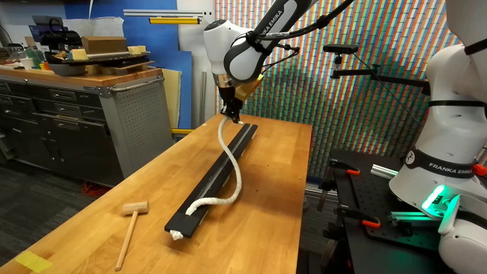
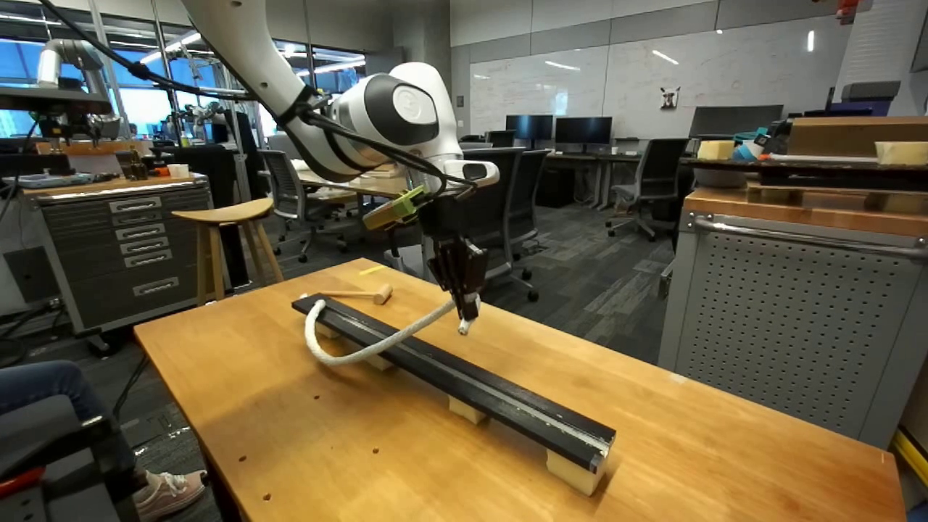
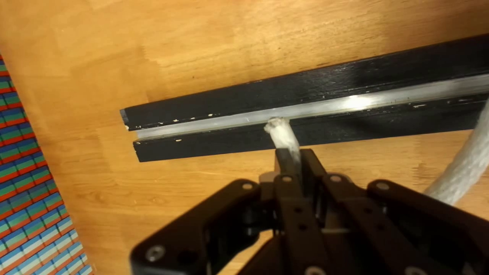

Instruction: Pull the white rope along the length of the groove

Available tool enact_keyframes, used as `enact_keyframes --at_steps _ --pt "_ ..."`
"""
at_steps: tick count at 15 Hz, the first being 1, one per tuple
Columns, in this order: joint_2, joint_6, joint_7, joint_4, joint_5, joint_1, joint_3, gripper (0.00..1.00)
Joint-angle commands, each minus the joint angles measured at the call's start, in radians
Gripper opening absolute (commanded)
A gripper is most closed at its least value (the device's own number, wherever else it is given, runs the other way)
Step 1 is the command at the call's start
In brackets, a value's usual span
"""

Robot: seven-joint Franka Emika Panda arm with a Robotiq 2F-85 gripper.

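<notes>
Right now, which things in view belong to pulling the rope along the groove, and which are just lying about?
For the job:
white rope
tool, gripping it near one end
black bar
groove along the bar's top

Lying about:
wooden mallet beside the bar
yellow strip
brown box

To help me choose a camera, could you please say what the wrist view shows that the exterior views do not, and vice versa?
Only the wrist view looks down on the white rope between the fingers of the gripper, its tip appearing to overlap the edge of the groove. Only the exterior views show the wooden mallet, robot arm, and bar end where the rope enters. All share part of the black bar, groove and rope, plus the gripper and table.
</notes>
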State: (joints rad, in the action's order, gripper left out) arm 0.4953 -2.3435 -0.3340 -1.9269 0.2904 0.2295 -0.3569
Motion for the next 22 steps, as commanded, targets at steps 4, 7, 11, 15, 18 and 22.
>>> enact_keyframes --at_steps 4,7,11,15,18,22 --pt "-0.008 0.009 -0.023 0.004 0.038 -0.054 0.058 0.10" --pt "-0.008 0.009 -0.023 0.004 0.038 -0.054 0.058 0.03" --pt "-0.030 0.019 0.023 0.000 0.176 -0.084 0.035 0.03" --pt "-0.016 0.031 0.059 0.021 0.347 -0.124 0.015 0.03" --pt "-0.013 0.008 0.099 0.023 0.443 -0.167 0.036 0.03" --pt "-0.001 -0.030 0.169 0.016 0.512 -0.211 0.080 0.03"
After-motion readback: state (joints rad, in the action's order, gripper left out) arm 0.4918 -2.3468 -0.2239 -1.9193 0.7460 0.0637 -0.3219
